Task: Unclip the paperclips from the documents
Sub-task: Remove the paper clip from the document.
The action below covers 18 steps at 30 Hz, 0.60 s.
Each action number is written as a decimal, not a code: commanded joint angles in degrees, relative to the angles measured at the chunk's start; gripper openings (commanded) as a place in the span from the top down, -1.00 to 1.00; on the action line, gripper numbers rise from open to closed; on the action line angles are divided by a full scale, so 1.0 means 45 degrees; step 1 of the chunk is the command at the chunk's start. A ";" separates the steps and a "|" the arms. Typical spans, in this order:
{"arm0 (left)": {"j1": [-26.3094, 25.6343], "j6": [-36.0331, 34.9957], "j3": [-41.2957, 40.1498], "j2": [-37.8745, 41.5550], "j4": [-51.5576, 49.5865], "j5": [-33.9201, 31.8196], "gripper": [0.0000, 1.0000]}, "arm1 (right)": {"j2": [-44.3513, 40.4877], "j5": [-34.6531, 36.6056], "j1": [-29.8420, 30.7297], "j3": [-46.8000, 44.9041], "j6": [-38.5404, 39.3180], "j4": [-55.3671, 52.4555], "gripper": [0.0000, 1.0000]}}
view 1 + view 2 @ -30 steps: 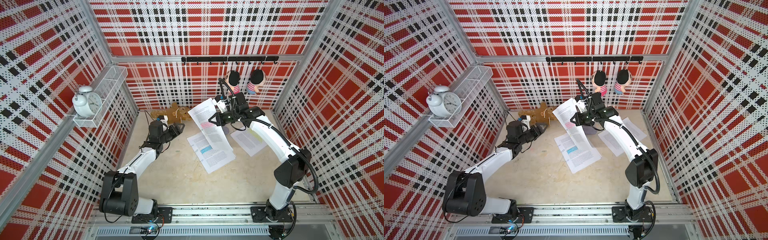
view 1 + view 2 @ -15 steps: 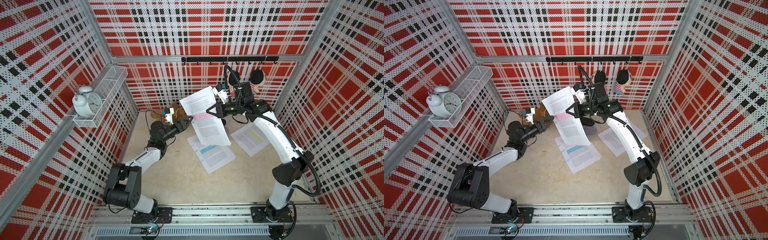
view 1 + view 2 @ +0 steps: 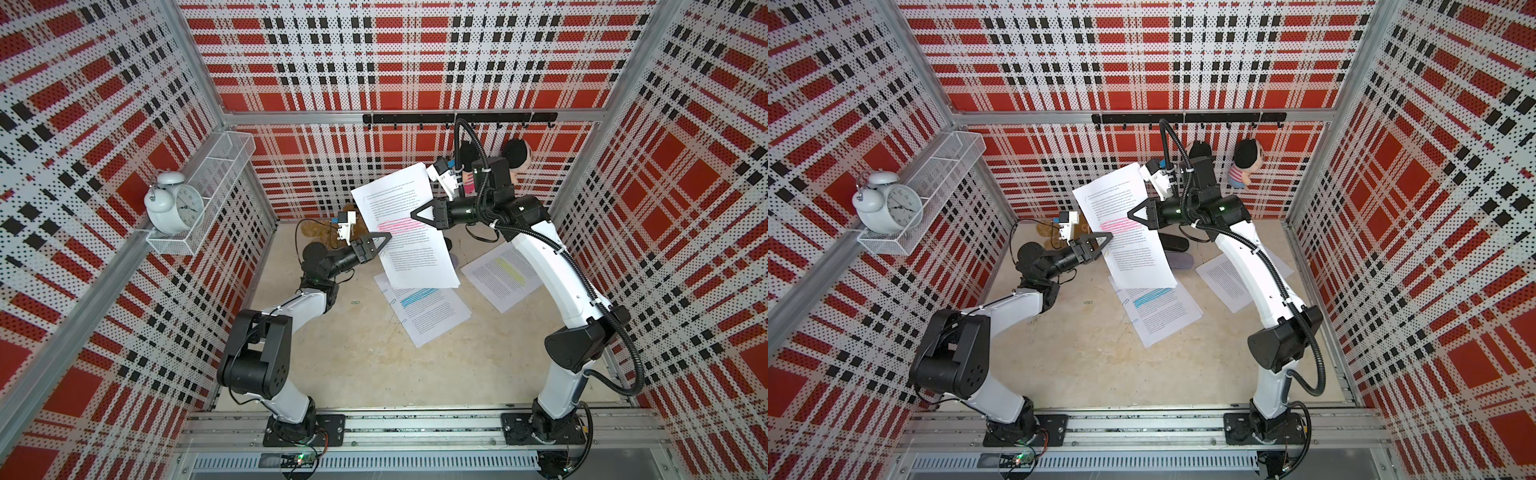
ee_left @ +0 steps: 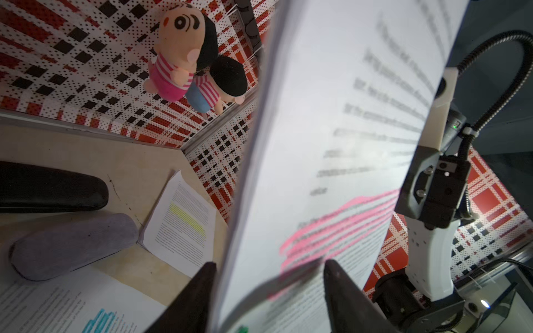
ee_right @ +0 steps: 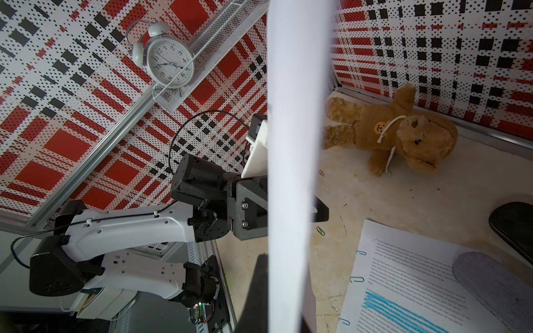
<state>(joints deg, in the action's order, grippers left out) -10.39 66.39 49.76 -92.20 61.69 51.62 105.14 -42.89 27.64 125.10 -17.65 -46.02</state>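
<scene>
The pink-highlighted document (image 3: pixel 407 232) hangs in the air over the table, seen also in a top view (image 3: pixel 1129 241). My right gripper (image 3: pixel 413 215) is shut on its right edge; in the right wrist view the document (image 5: pixel 294 144) stands edge-on between the jaws. My left gripper (image 4: pixel 269 262) is open and straddles its left edge, one jaw on each side. A green paperclip (image 4: pixel 242 328) shows on that edge, low between the jaws. The blue-highlighted document (image 3: pixel 428 311) lies flat with three paperclips (image 5: pixel 356 279) on its edge. The yellow-highlighted document (image 3: pixel 503 274) lies to the right. A loose paperclip (image 3: pixel 356 302) lies on the table.
A black glasses case (image 3: pixel 1173 242) and a grey one (image 3: pixel 1179 262) lie behind the hanging document. A brown teddy bear (image 5: pixel 398 132) lies in the back left corner. Two plush dolls (image 4: pixel 184 52) hang on the back wall. An alarm clock (image 3: pixel 174 203) sits on the left wall shelf.
My right gripper has lifted the pink-highlighted document higher and to the left. My left arm has swung up to the document's left edge, and its jaws have narrowed around it.
</scene>
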 commanded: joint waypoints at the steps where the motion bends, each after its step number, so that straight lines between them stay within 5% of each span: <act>1: 0.0331 0.0682 -0.0292 0.0208 0.1449 0.0499 0.11 | -0.0026 -0.0209 0.0041 0.0286 0.0228 -0.0037 1.00; 6: 0.0750 0.0867 -0.0431 0.0421 0.1447 0.0784 0.48 | 0.0039 0.0027 -0.0114 0.0258 0.0445 -0.0300 1.00; 18: 0.1001 0.1067 -0.0871 0.0664 0.1472 0.1108 0.57 | -0.0005 0.0208 -0.0429 0.0165 0.0387 -0.0090 1.00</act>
<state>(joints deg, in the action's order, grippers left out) -5.87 70.63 46.85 -90.54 66.43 55.24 105.14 -42.37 26.02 125.10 -17.15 -46.85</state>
